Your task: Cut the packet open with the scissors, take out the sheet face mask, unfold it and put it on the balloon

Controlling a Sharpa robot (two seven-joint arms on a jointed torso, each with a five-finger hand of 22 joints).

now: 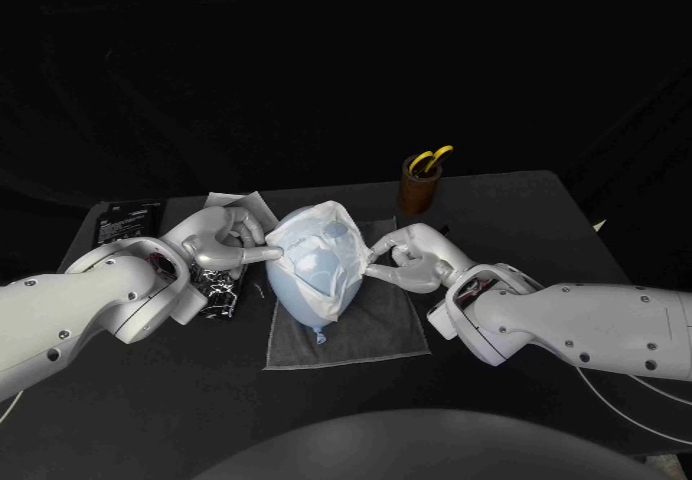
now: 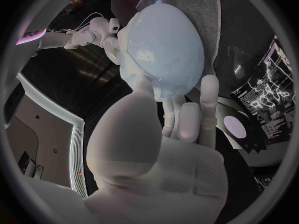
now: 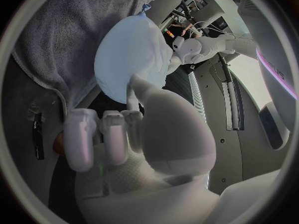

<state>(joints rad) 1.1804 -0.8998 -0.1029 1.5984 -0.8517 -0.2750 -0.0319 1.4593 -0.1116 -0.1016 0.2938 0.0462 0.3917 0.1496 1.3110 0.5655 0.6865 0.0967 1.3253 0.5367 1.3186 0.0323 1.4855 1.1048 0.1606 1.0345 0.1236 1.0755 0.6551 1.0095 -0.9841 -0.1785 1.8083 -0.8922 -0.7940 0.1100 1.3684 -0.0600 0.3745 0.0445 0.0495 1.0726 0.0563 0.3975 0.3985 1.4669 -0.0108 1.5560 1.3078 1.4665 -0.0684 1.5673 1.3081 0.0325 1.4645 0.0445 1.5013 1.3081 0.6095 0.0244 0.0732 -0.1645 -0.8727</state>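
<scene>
A pale blue balloon [image 1: 315, 285] lies on a grey towel [image 1: 368, 335] mid-table, knot toward me. The white sheet mask [image 1: 320, 238] is draped over its top, almost to the knot. My left hand [image 1: 219, 242] is at the balloon's left side, thumb and fingertips resting on the mask's edge; the left wrist view shows those fingers [image 2: 209, 97] spread against the balloon [image 2: 165, 45]. My right hand [image 1: 410, 258] is at the right side with its fingers curled in and its thumb [image 3: 138, 92] and a finger pinching the mask's right edge. Yellow-handled scissors [image 1: 428, 158] stand in a brown cup.
The brown cup [image 1: 421, 192] stands behind the balloon to the right. A black printed packet [image 1: 127, 222] lies at the back left, with a pale opened packet [image 1: 231, 204] beside it. A small shiny object [image 1: 219, 298] lies under my left forearm.
</scene>
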